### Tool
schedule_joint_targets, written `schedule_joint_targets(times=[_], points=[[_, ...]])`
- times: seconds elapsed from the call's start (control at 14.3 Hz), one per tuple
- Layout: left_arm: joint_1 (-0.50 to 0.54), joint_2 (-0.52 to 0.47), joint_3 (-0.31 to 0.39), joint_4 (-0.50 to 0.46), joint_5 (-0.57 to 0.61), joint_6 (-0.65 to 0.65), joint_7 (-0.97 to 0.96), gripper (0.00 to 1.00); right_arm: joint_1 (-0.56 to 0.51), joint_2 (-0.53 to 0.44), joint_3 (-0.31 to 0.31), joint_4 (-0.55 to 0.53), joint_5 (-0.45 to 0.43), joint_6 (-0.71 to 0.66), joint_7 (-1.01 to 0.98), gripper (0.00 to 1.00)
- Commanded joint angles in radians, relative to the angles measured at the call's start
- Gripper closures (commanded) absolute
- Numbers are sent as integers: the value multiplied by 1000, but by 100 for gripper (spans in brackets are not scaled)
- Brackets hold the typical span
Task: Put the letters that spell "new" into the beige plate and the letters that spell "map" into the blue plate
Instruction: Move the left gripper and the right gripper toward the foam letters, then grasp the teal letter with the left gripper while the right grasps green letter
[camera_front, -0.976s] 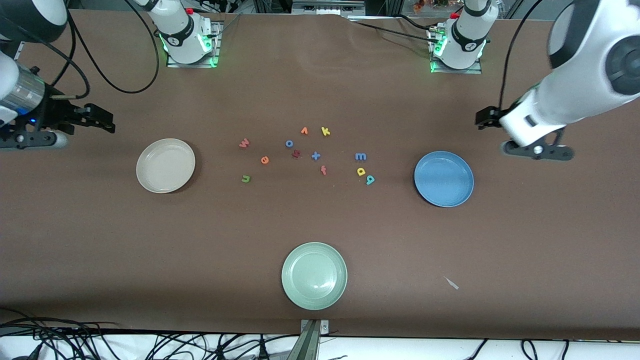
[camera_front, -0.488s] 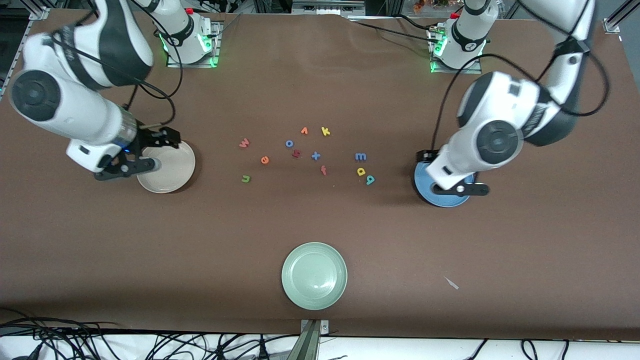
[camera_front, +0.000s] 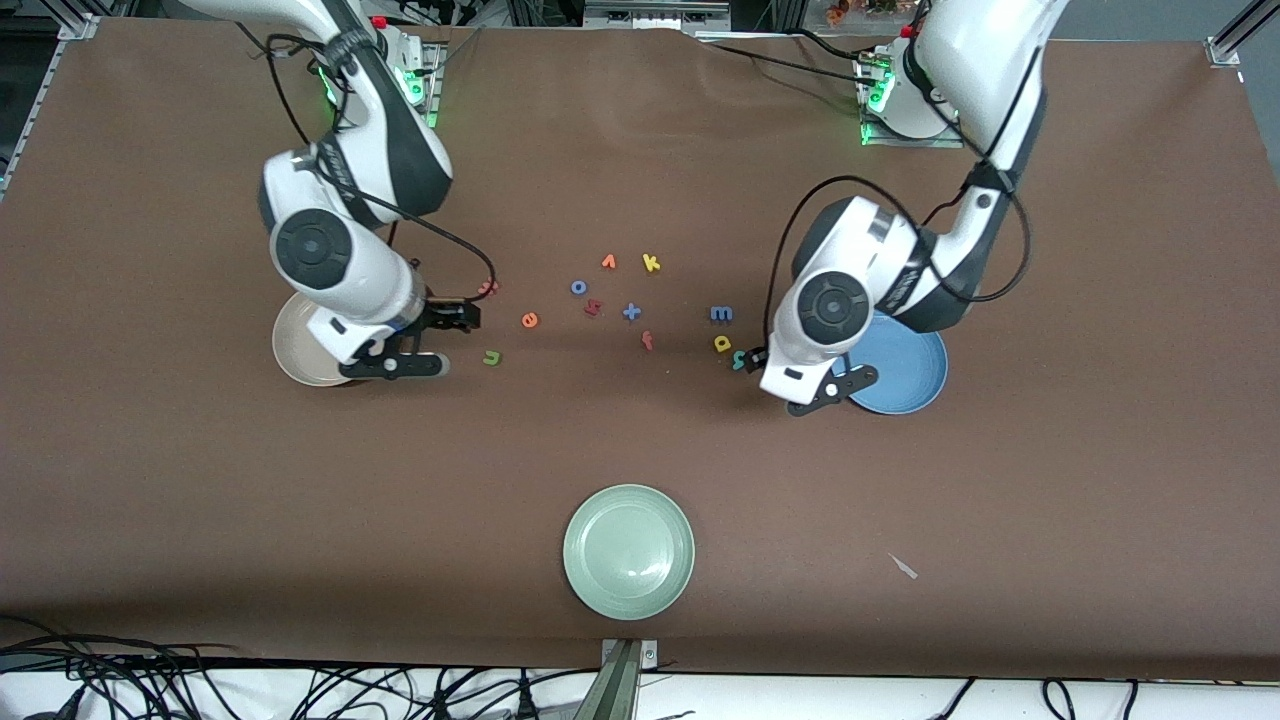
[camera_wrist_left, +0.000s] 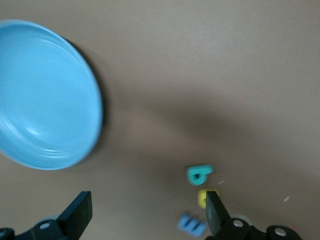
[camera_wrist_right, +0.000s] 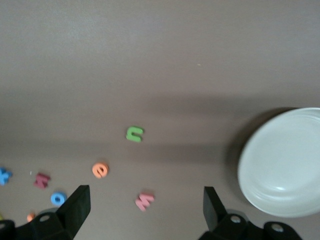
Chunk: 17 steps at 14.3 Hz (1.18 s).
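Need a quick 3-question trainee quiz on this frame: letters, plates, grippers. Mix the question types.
1. True or false: the beige plate already holds a letter.
2. Which letter lies closest to the blue plate?
A. the teal "p"
B. the green "n"
C. the yellow "k"
3. Fill in: the left gripper and the right gripper both have their fingers ____.

Key
1. False: its visible part is bare, and the "n", orange "e" and pinkish "w" lie on the table.
2. A
3. Open, holding nothing.
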Motion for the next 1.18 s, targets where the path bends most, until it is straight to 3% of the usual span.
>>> schedule_joint_targets(times=[0.0,0.14,0.35,0.63,0.7,1.12], points=[[-9,38,8,-16,-97,124,-57,0,10,-3,-7,-107,8,167,45,0],[-16,52,8,-75,-118,221,-56,0,32,20,-9,-161,8,286,94,0],[-21,64,10,-100,-116,227,-43,0,55,80,-9,-203,7,434,114,0],[-41,73,8,-102,-116,227,-45,33,52,134,-13,-187,-4,453,109,0],[-47,76,10,-100,-117,238,-54,35,50,149,-13,-175,-4,461,103,0],[-55,106,10,-103,-118,290,-63,34,52,190,-13,-152,-4,464,106,1]])
